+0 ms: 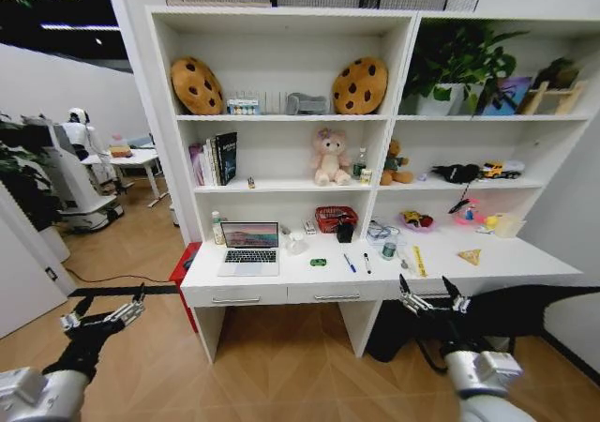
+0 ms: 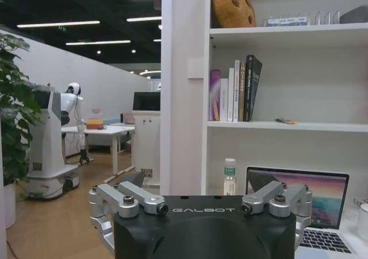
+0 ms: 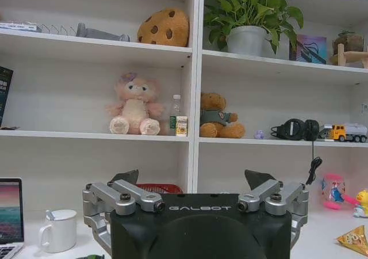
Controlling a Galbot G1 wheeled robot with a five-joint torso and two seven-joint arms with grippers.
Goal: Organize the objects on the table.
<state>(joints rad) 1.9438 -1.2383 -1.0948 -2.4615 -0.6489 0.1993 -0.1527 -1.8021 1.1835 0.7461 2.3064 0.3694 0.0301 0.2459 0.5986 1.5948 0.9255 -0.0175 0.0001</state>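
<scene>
The long white table (image 1: 487,264) stands ahead under white shelving. On it lie an open silver laptop (image 1: 250,248), a tiny green toy car (image 1: 319,263), two pens (image 1: 349,263) and a small green-labelled bottle (image 1: 217,227). My left gripper (image 1: 103,317) hangs open and empty, short of the table's left end. Near the table's front edge, right of the drawers, my right gripper (image 1: 431,295) is open and empty. The left wrist view shows the left gripper (image 2: 198,181) facing the laptop (image 2: 310,204) and the bottle (image 2: 230,176). The right gripper (image 3: 192,178) faces the shelves.
A red basket (image 1: 335,218), a white mug (image 3: 60,230), a yellow snack packet (image 1: 470,256) and toys crowd the table's back and right. A red bin (image 1: 185,264) stands at its left end. Another robot (image 1: 80,173) is parked far left. Wooden floor lies before the table.
</scene>
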